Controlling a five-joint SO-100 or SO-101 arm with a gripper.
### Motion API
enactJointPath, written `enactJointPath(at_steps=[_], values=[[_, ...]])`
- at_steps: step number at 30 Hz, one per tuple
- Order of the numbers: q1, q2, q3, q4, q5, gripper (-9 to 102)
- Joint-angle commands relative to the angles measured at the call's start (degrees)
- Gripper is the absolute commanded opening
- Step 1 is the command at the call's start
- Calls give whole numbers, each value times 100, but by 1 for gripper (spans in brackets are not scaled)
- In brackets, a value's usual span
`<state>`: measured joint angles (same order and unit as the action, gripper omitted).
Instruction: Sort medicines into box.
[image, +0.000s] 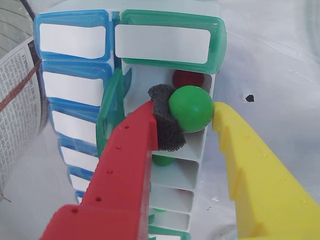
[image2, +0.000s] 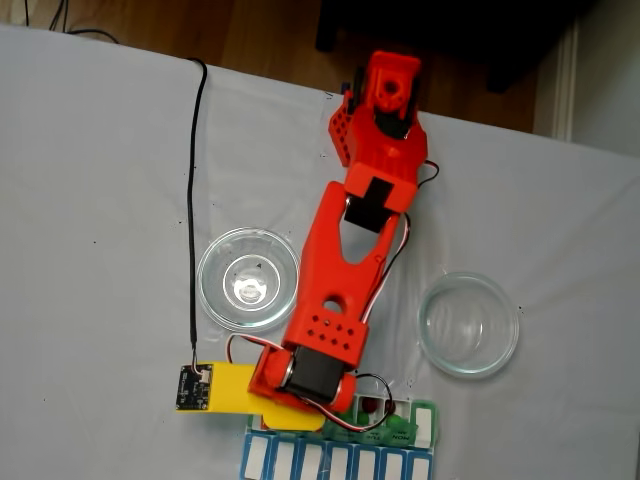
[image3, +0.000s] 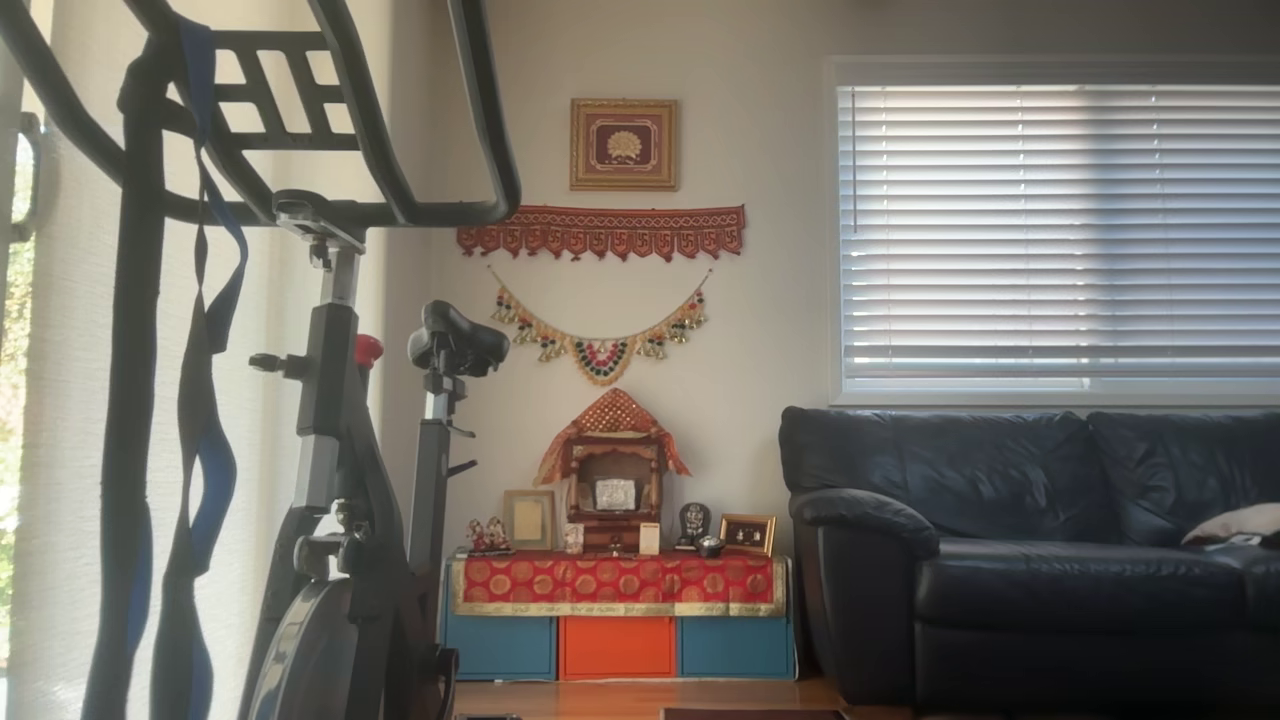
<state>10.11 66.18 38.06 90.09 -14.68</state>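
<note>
Placing step. The gripper (image: 192, 117) grasps a green ball (image: 190, 108) between foam-padded red finger (image: 131, 150) and yellow finger (image: 260, 165), directly over an open compartment of the green-lidded box (image: 167, 45). A dark red ball (image: 188, 78) lies beyond it. Next: release squarely above the opening. Both glass dishes (image2: 248, 278) look empty.

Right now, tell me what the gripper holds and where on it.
The gripper holds one green ball by its opposite sides, between the foam-padded red finger and the yellow finger, over an open compartment of the green-lidded organiser.
</note>
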Motion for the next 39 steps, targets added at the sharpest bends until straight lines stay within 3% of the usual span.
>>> enactJointPath(at_steps=[1, 13, 16, 18, 19, 32, 39], values=[[-185, 114, -448, -79, -70, 13], [-220, -387, -1336, 527, -141, 26], [-167, -879, -2294, 1125, -193, 27], [-132, -1758, -3946, 1925, -255, 27], [-132, -1942, -4245, 1934, -193, 26], [264, -387, -2452, 1925, -923, 24], [448, 949, -729, 1925, -1731, 13]])
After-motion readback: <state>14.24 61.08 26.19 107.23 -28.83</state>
